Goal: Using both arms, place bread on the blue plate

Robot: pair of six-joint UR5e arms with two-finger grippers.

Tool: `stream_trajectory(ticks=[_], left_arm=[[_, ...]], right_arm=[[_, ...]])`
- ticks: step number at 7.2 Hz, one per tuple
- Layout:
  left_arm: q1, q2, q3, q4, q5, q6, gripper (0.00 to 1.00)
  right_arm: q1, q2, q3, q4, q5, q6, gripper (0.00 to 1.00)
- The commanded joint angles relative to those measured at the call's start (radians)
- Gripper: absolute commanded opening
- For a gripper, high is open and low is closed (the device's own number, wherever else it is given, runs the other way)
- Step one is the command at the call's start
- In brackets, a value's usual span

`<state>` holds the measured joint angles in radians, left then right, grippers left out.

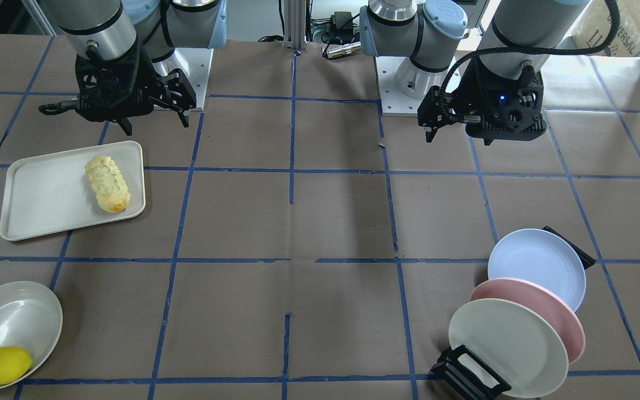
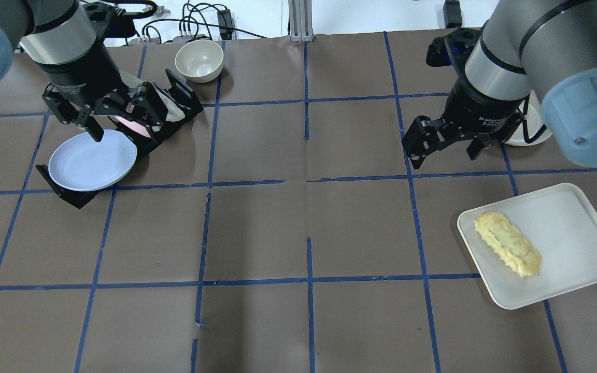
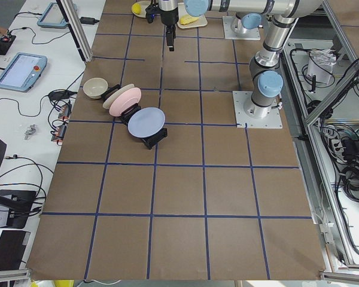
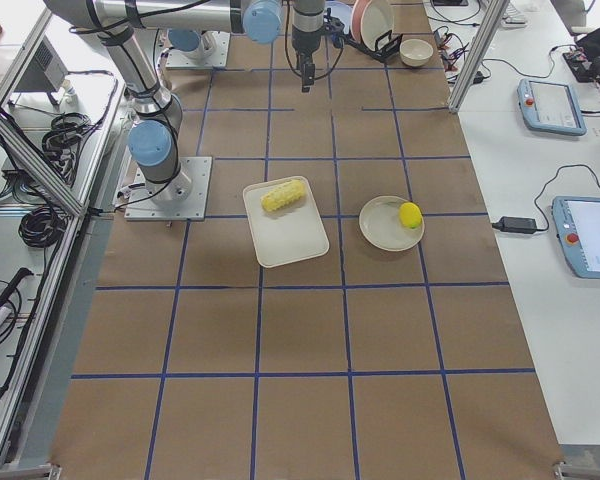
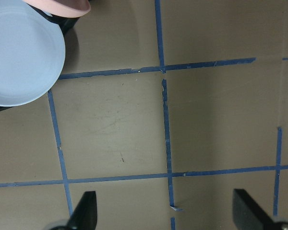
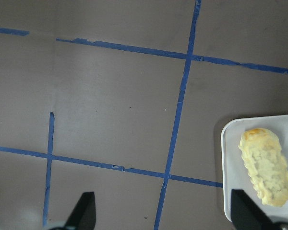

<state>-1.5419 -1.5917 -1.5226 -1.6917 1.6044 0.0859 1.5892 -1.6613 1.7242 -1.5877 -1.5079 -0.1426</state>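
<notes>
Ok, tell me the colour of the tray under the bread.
Plain cream-white tray; clearest in the overhead exterior view.

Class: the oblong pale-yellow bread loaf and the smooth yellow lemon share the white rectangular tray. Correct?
No. The pale-yellow bread loaf lies on the white rectangular tray, but the yellow lemon sits apart in a round white dish; the exterior front-facing view shows it.

Left arm (image 2: 65,46), right arm (image 2: 506,57) aloft, jaws apart
</notes>
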Motion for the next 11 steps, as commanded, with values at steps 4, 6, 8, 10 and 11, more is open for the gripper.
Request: stream_trajectory(ticks=[4, 6, 8, 10, 11], left_arm=[[0.240, -0.054, 0.018, 0.009, -0.030, 0.250, 1.00], [0.394, -0.156, 0.036, 0.059, -0.058, 0.430, 1.00], [0.475, -0.253, 0.036, 0.178, -0.057, 0.477, 1.00], [0.549, -0.403, 0.041, 0.307, -0.061, 0.572, 1.00], [0.549, -0.462, 0.079, 0.355, -0.063, 0.586, 1.00]], right_arm=[[0.000, 0.002, 0.002, 0.000, 0.003, 0.000, 1.00], [-0.035, 0.000, 0.116, -0.109, -0.009, -0.187, 1.00], [-0.174, -0.005, 0.277, -0.302, -0.084, -0.383, 1.00], [-0.352, 0.001, 0.417, -0.430, -0.063, -0.620, 1.00], [-0.404, 0.005, 0.499, -0.559, -0.063, -0.705, 1.00]])
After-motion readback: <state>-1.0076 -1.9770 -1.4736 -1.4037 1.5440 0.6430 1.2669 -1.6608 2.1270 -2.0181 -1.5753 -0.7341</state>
